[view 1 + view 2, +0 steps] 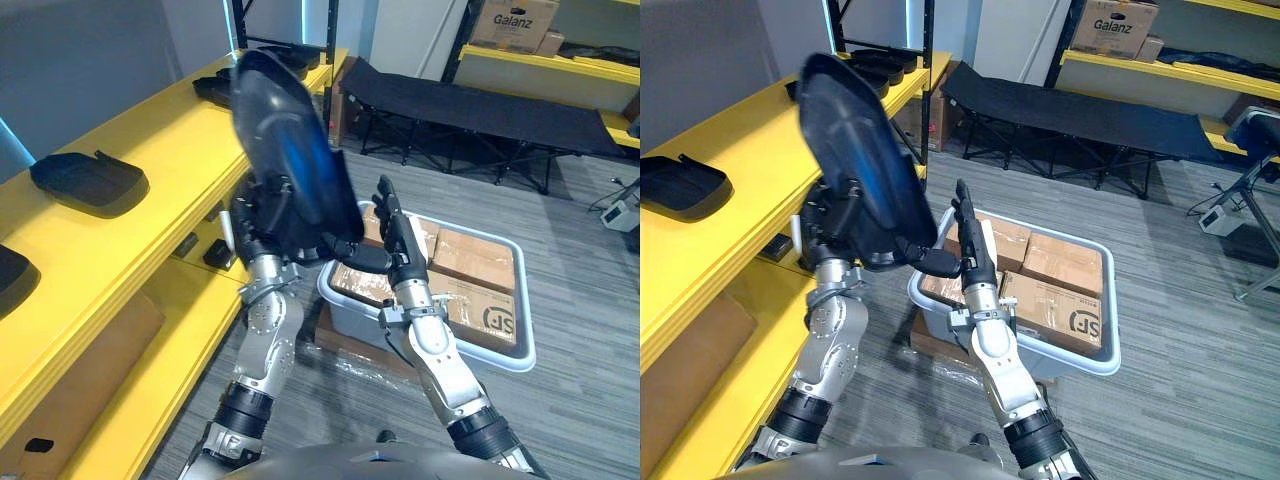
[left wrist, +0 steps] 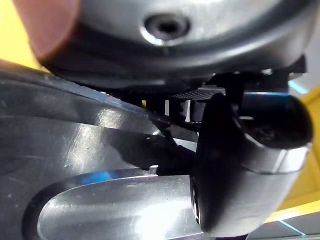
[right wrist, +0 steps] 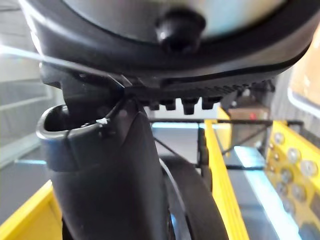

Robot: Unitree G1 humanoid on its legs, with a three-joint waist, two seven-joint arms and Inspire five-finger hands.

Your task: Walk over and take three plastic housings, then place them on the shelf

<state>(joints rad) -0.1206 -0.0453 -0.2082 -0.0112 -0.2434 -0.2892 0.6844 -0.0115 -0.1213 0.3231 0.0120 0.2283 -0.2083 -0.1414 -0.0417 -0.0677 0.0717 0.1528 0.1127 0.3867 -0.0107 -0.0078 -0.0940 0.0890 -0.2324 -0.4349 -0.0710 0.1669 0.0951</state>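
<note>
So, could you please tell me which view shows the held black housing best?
The right eye view: the housing shows nearly whole, tilted beside the yellow shelf. The left eye view shows it likewise; the wrist views show close patches of its glossy surface.

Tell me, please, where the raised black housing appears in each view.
Left eye view: black housing, upper centre, tilted upright.
Right eye view: upper left of centre.
Left wrist view: glossy dark surface, close up.
Right wrist view: dark curved rim, close up.
Shared landmark: yellow shelf.
</note>
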